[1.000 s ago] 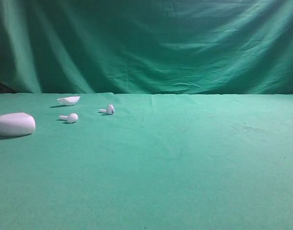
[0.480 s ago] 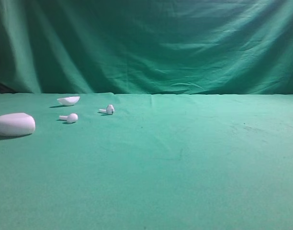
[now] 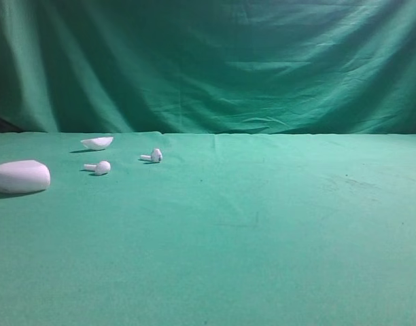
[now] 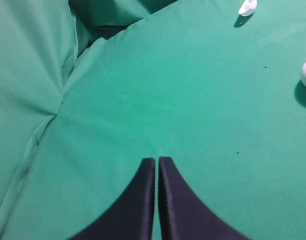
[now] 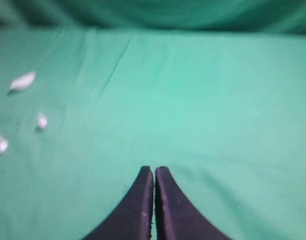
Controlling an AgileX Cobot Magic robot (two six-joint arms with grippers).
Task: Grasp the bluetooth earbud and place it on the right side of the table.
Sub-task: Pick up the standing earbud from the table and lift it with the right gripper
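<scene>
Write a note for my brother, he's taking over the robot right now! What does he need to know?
Left gripper: fingers shut, holding nothing, above bare green cloth.
Right gripper: fingers shut, holding nothing.
The bluetooth earbud with the dark patch on its head lies on the left part of the table, untouched. The plain white earbud lies nearer and to its left, the white lid piece is behind that, and the white case sits at the far left edge.
Done: nothing yet.
Left: grasp the patched earbud and set it on the table's right side.
</scene>
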